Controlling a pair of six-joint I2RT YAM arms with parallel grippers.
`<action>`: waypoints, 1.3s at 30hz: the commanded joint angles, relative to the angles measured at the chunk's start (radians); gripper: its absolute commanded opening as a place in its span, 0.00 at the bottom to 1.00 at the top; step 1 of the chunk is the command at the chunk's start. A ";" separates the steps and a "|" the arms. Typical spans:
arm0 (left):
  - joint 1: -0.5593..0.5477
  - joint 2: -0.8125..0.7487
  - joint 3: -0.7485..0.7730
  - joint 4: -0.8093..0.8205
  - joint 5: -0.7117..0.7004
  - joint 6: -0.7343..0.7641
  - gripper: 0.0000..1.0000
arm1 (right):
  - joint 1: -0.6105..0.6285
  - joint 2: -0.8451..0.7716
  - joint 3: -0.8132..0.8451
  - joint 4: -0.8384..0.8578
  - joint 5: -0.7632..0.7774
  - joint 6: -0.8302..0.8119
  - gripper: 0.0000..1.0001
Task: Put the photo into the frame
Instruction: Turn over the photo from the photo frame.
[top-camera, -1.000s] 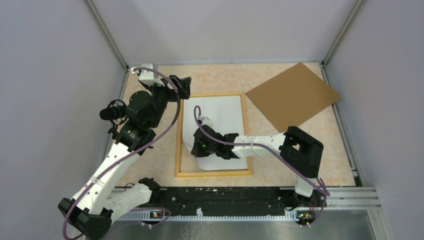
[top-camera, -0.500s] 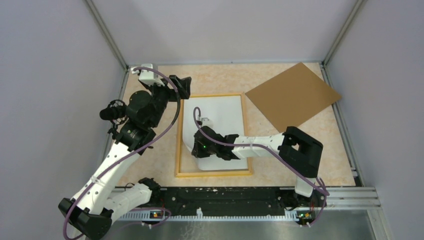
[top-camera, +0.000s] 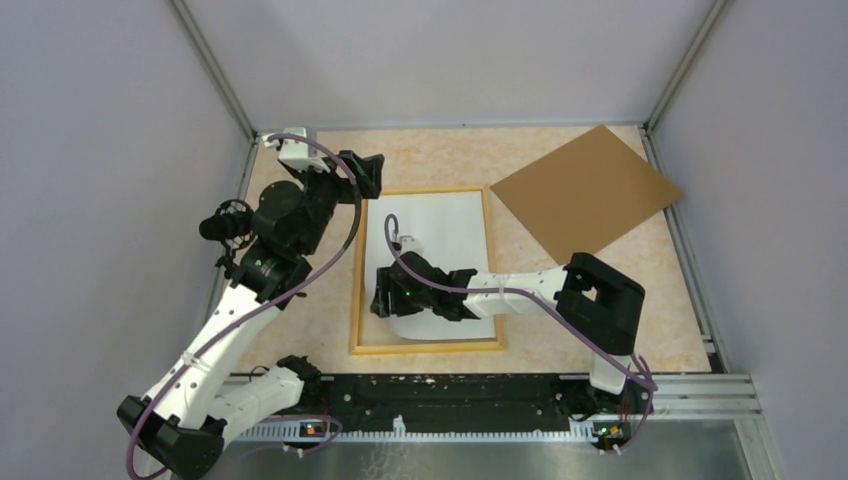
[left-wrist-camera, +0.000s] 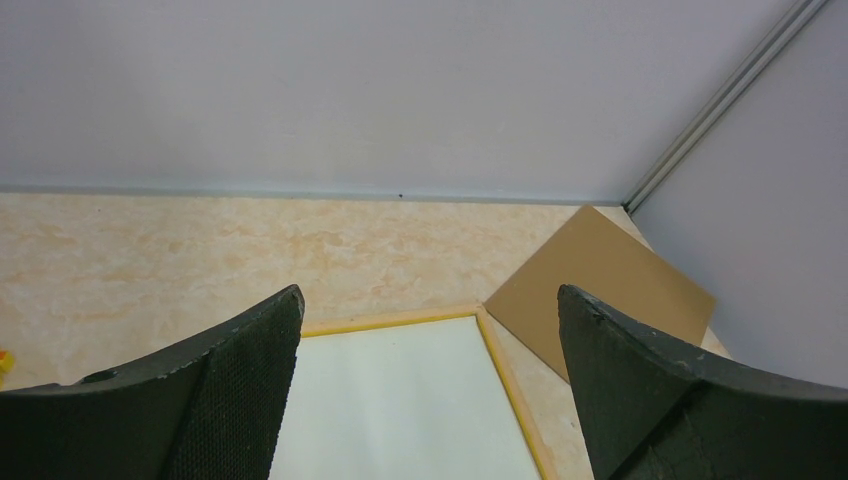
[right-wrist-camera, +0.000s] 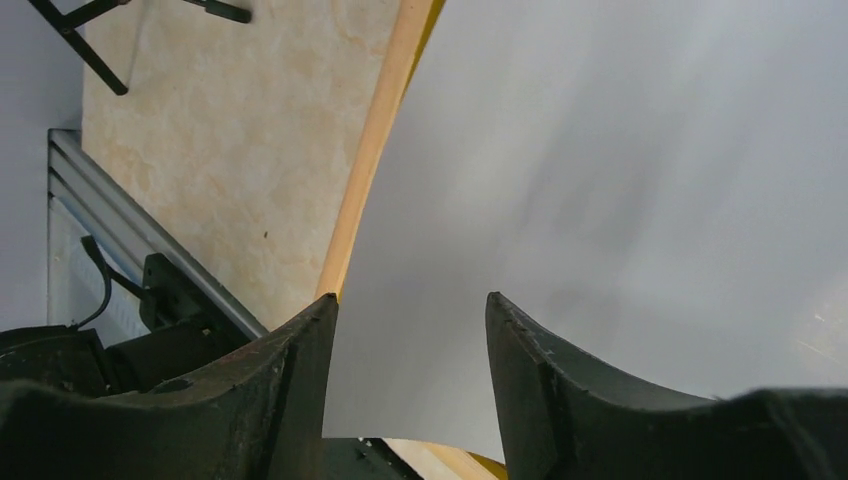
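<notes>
Half open now after being pinched shut, my right claw (right-wrist-camera: 410, 300) has let go of the photo (right-wrist-camera: 620, 200), lying white side up inside the frame (right-wrist-camera: 375, 150), so placement looks nearly done; my left claw (left-wrist-camera: 428, 292) gapes wide.

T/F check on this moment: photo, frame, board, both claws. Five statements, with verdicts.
1. The photo shows its white side up. True.
2. The board lies in the frame. False: it lies on the table, to the frame's far right.
3. The left claw is open and empty. True.
4. The right claw hangs over the board. False: it is over the photo's near left part, jaws apart.
5. The frame stands upright. False: it lies flat on the table.
</notes>
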 joint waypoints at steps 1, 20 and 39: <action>0.004 0.004 0.014 0.045 0.022 -0.018 0.99 | 0.003 -0.090 -0.020 0.094 -0.022 -0.018 0.58; 0.004 0.027 0.016 0.048 0.056 -0.025 0.99 | -0.298 -0.519 -0.379 -0.112 0.089 -0.093 0.80; -0.199 0.658 0.360 -0.171 0.371 0.057 0.99 | -1.247 -0.674 -0.471 -0.286 -0.218 -0.247 0.96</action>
